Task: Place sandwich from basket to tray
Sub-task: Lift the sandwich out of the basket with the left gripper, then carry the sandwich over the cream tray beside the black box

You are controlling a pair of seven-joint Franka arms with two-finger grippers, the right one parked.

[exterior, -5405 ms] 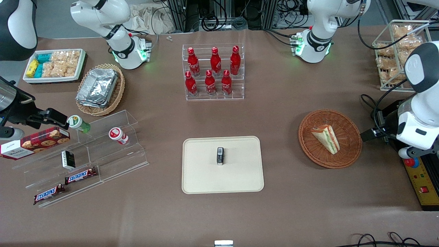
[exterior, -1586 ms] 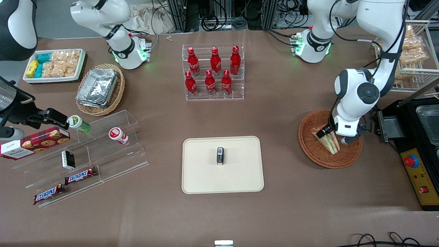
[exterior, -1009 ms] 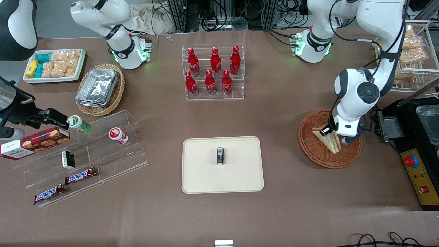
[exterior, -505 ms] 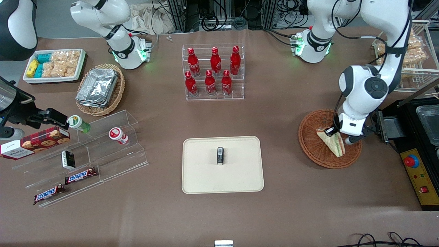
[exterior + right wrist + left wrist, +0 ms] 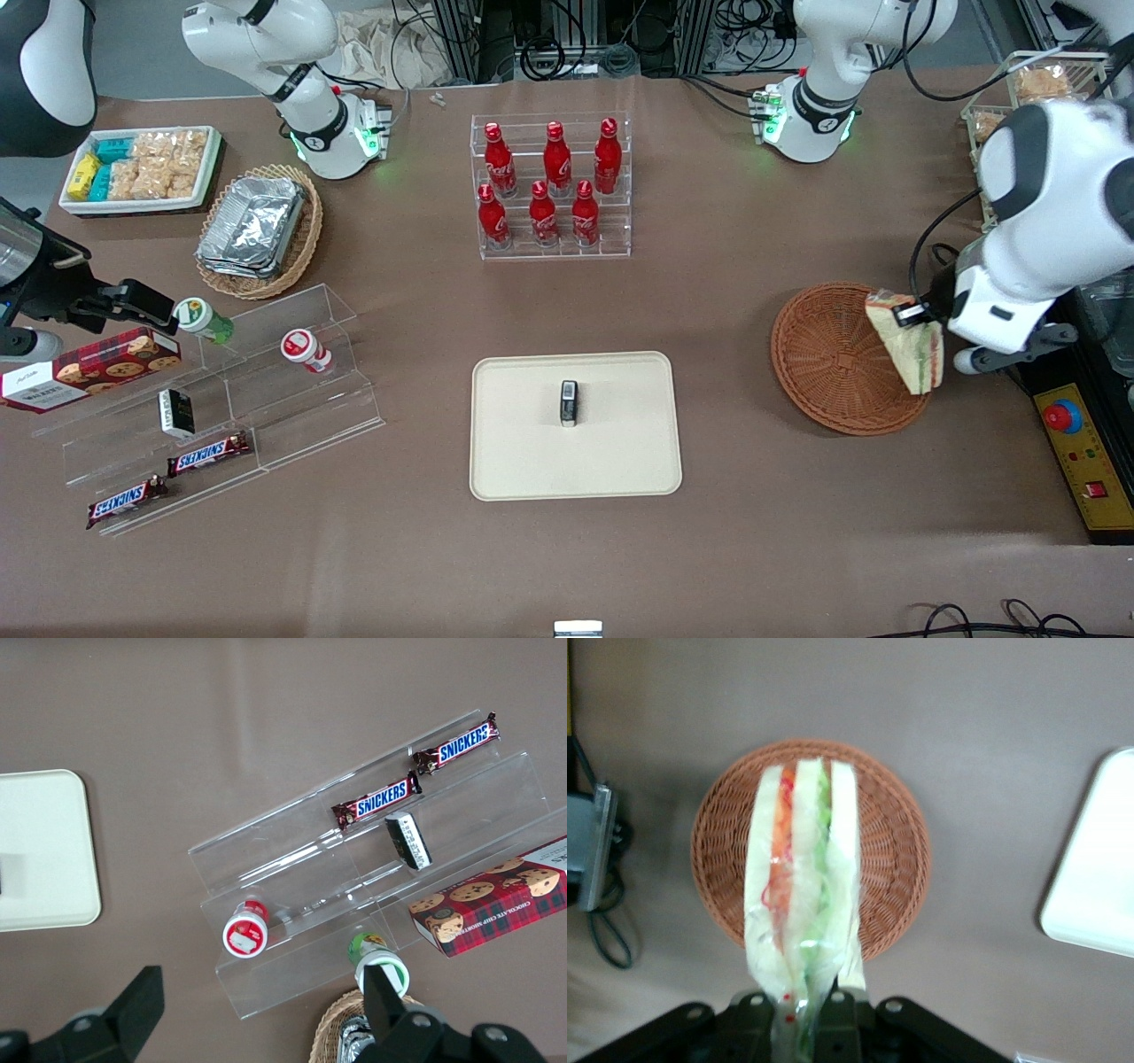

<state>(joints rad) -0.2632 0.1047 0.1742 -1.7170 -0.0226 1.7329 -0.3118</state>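
Gripping the sandwich (image 5: 910,350), the left gripper (image 5: 912,315) hangs above the rim of the basket (image 5: 828,359) at the working arm's end of the table (image 5: 753,549). We see its fingers clamped on the broad end of the wedge, which hangs clear of the weave. From the wrist camera, the sandwich (image 5: 802,904) is a long triangular wedge in crinkled clear wrap: three pale bread slices with an orange-red layer and a green layer between them, its narrow end pointing away from the gripper (image 5: 804,1020). Below it lies the basket (image 5: 895,846), round, shallow, reddish-brown, with tight concentric wicker rows and nothing inside. We find the tray (image 5: 532,461) well apart from the basket, toward the table's middle: flat, beige, matte, rectangular with rounded corners and a low rim. A small dark object (image 5: 569,403) rests near its centre. Farther from the front camera stands a clear tiered rack of red bottles (image 5: 551,182).
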